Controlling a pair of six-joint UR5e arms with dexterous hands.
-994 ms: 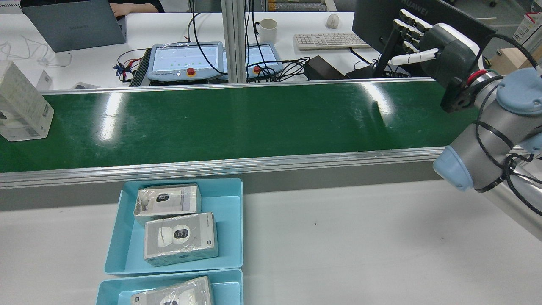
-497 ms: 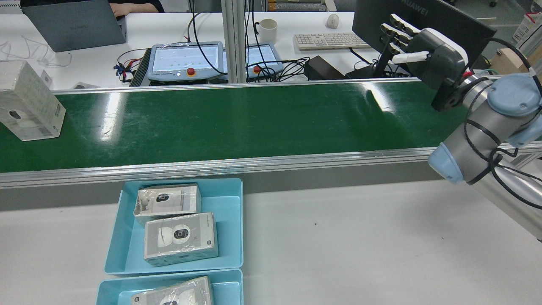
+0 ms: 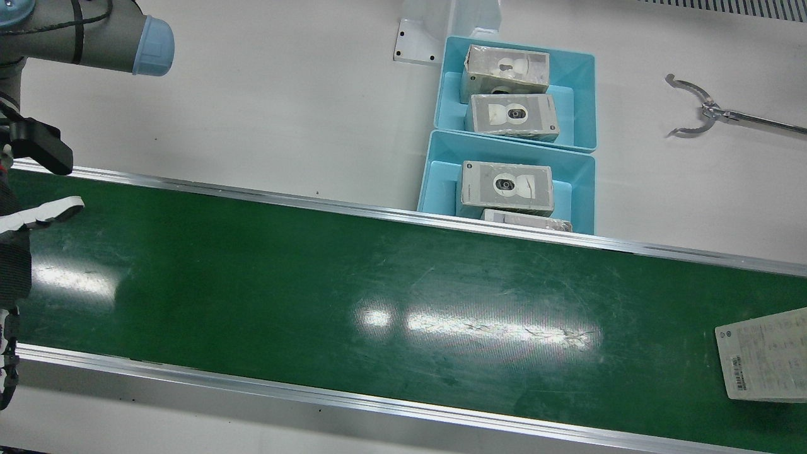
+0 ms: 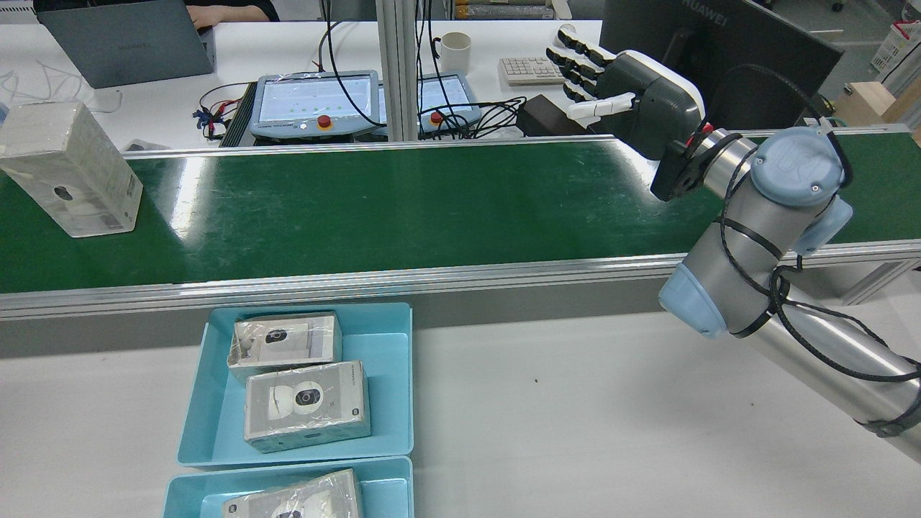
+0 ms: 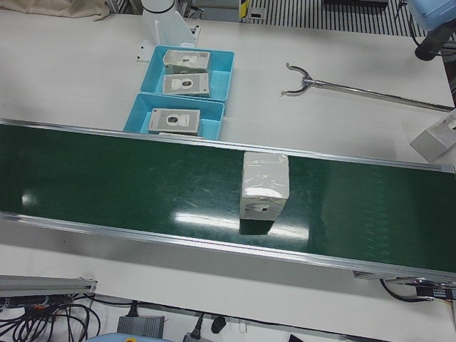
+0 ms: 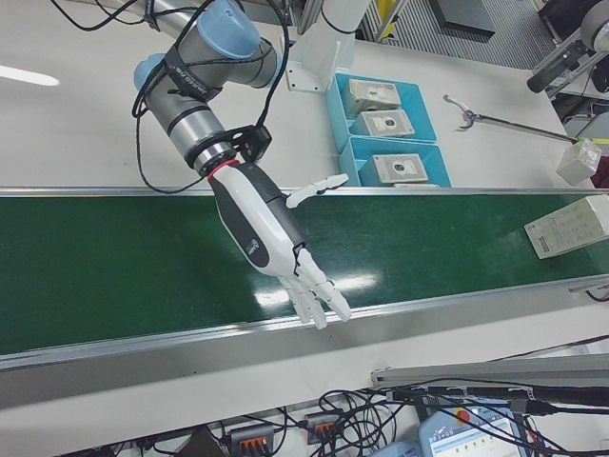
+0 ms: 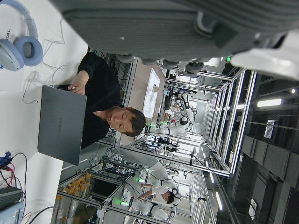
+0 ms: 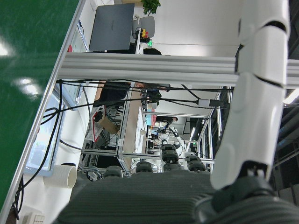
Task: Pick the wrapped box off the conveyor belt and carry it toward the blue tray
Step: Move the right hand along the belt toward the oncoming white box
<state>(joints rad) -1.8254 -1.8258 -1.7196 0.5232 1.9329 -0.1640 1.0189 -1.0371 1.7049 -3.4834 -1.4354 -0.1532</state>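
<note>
Wrapped box [image 4: 72, 169] stood upright on the conveyor belt [image 4: 403, 205], well apart from my right hand [image 4: 626, 97], which hovered empty, fingers spread. My left hand's [image 7: 187, 28] fingers were unclear.
</note>
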